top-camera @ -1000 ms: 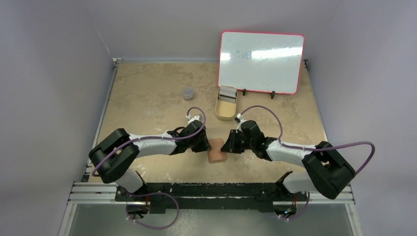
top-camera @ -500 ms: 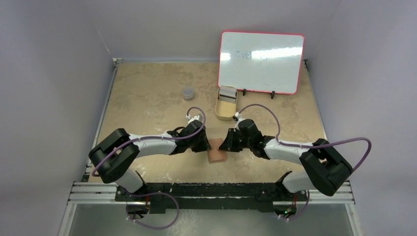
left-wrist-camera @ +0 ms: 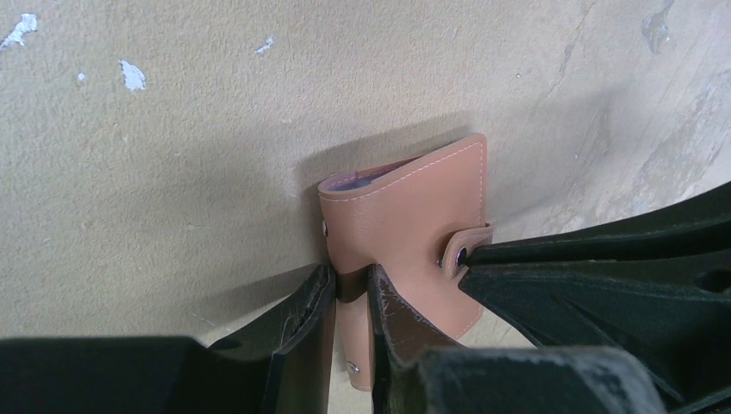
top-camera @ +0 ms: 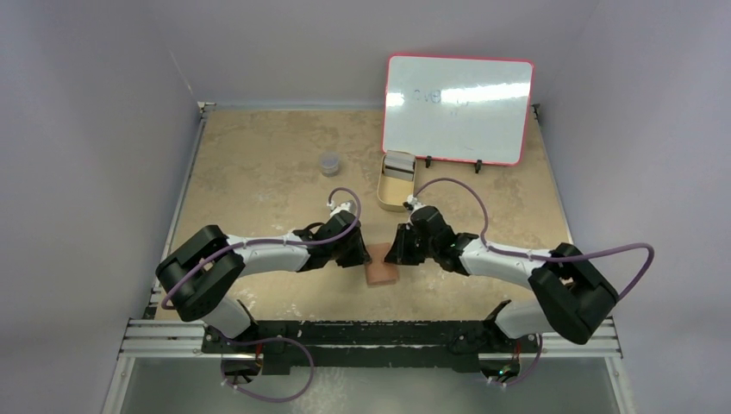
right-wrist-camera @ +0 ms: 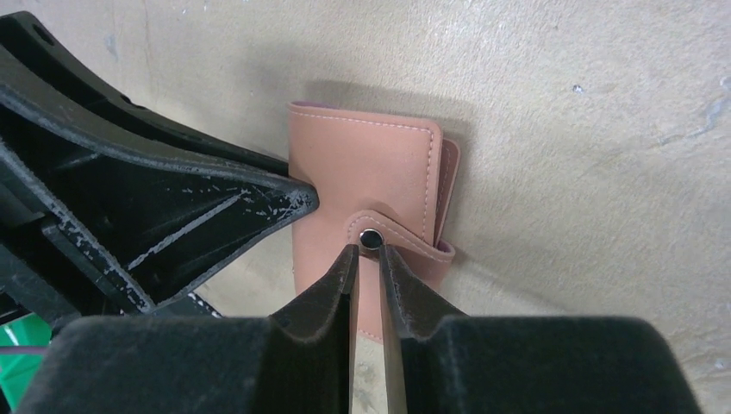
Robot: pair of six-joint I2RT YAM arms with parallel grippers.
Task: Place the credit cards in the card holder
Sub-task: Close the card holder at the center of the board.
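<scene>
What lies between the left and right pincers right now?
The folded card holder sits between the left pincer and the right pincer, with nothing else in that gap; the top view shows it.

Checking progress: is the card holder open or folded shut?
Folded shut: card holder covers lie together, strap tab wrapped over the front.

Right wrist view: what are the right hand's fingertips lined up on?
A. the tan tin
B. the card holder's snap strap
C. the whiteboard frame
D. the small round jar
B: the right hand has its tips on either side of the snap button, on the strap across the closed card holder.
</scene>
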